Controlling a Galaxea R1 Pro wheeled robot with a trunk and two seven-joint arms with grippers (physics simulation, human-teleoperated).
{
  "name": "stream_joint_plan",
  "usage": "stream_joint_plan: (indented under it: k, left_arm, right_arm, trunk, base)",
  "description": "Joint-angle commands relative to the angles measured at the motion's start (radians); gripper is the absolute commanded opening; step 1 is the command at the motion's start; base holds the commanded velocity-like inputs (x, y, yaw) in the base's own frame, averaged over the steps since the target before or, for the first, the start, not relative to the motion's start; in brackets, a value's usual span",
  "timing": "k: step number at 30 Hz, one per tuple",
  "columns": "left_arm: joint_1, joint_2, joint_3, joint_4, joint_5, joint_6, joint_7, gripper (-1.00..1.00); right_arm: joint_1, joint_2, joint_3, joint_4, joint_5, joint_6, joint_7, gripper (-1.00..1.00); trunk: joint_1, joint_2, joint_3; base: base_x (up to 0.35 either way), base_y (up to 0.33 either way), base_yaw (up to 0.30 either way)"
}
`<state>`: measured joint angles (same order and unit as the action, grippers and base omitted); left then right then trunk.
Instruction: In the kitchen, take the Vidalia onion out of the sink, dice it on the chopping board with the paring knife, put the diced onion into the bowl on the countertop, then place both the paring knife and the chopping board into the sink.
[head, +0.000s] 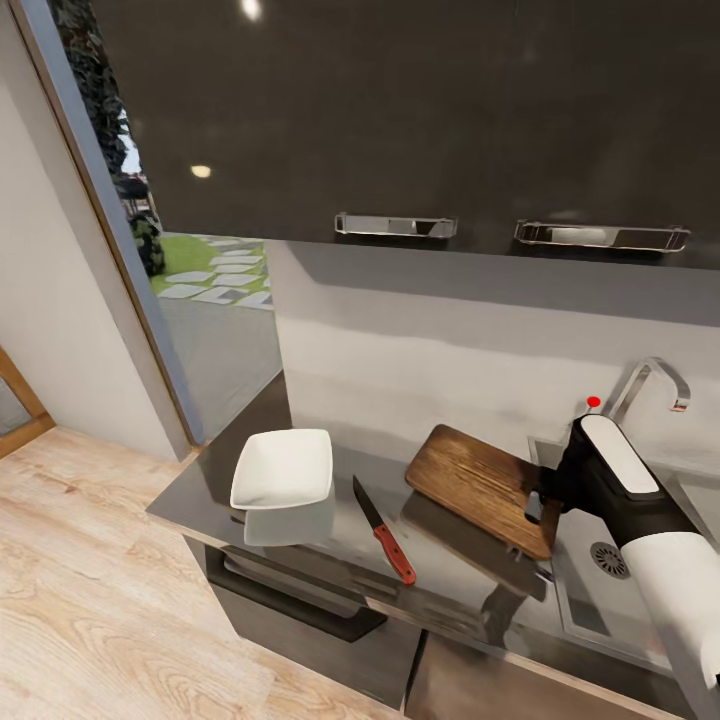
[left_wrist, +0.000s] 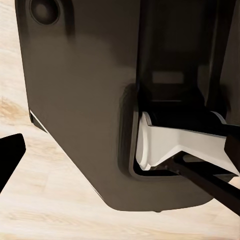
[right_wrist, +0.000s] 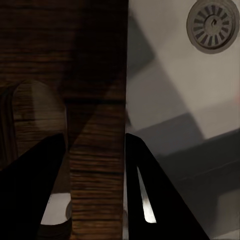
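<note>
My right gripper is shut on the right edge of the dark brown chopping board, which hangs tilted above the countertop and casts a shadow below. In the right wrist view the fingers straddle the chopping board, with the sink floor beyond. The paring knife with its red handle lies flat on the countertop between the white bowl and the board. The sink lies under my right arm. The Vidalia onion is out of view. My left gripper hangs open beside the robot's dark base.
The chrome tap and a red knob stand behind the sink. Black upper cabinets overhang the backsplash. A glass door to a garden is at the left, with wood floor below the countertop's edge.
</note>
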<state>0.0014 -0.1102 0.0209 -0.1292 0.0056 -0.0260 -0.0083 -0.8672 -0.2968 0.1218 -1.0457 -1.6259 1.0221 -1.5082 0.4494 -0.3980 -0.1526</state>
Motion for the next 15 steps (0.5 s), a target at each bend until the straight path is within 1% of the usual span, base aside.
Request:
stream_joint_plan:
  k: [1,7,15]
  left_arm:
    - [0.000,0.000,0.002,-0.001,0.001,-0.002,-0.001,1.00]
    - [0.000,0.000,0.002,-0.001,0.001,-0.002,-0.001,1.00]
    - [0.000,0.000,0.002,-0.001,0.001,-0.002,-0.001,1.00]
  right_arm:
    - [-0.001,-0.001,0.004,-0.001,-0.015,0.010,-0.010,-1.00]
    - [-0.001,-0.001,0.007,0.004,-0.026,0.010,-0.008,-1.00]
    - [-0.001,-0.001,0.007,0.015,-0.028,0.010,-0.007,-1.00]
  trunk:
    - [0.001,-0.002,-0.002]
    - [0.001,-0.002,-0.002]
    - [0.001,-0.002,-0.002]
  base:
    - [0.000,0.000,0.000]
    - [0.000,0.000,0.000]
    - [0.000,0.000,0.000]
